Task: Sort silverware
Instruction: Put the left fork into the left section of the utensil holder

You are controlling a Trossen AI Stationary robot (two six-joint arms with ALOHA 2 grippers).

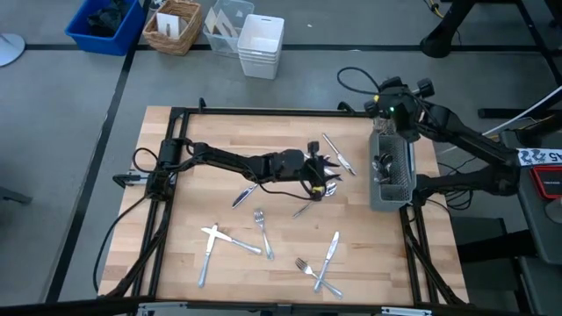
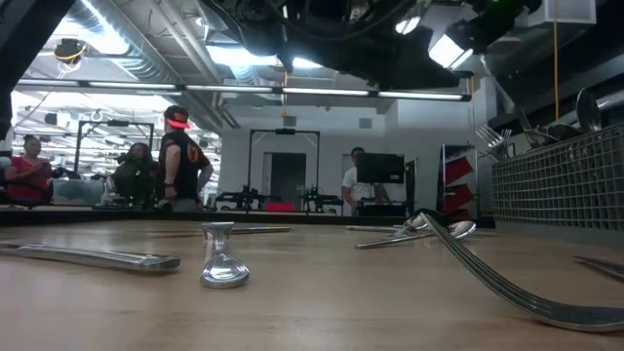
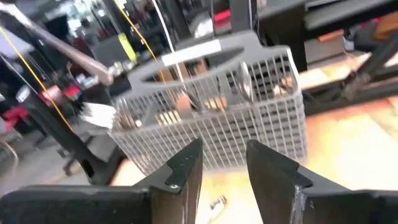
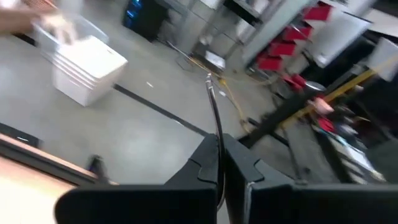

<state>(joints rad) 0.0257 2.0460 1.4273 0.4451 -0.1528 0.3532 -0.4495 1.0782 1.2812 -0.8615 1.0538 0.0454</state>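
Several pieces of silverware lie flat and scattered on the wooden table: a fork [image 1: 263, 233], two crossed pieces [image 1: 215, 240], a fork and knife [image 1: 321, 267], and one knife [image 1: 338, 154] at the far right. My left gripper [image 1: 328, 179] hovers open at the table's middle, over a small cluster of silverware [image 1: 327, 186]. It faces the grey mesh caddy [image 3: 211, 118], with nothing between its fingers [image 3: 186, 168]. My right gripper [image 1: 385, 105] is raised above the caddy's [image 1: 392, 172] far end, shut [image 4: 219, 146] on a thin piece of silverware. My right gripper pinches a slim metal piece [image 4: 215, 124] between its two fingers. The piece shows edge-on and sticks out forward past the fingertips, running along them. It is lifted clear of the table and the caddy. Which kind of piece it is cannot be told.
The caddy holds several upright pieces, among them a fork [image 2: 492, 136]. A black frame [image 1: 263, 112] rims the table. Beyond the far edge stand a blue bin [image 1: 105, 22], a wicker basket [image 1: 173, 26] and a white bin [image 1: 261, 44]. People stand in the room behind.
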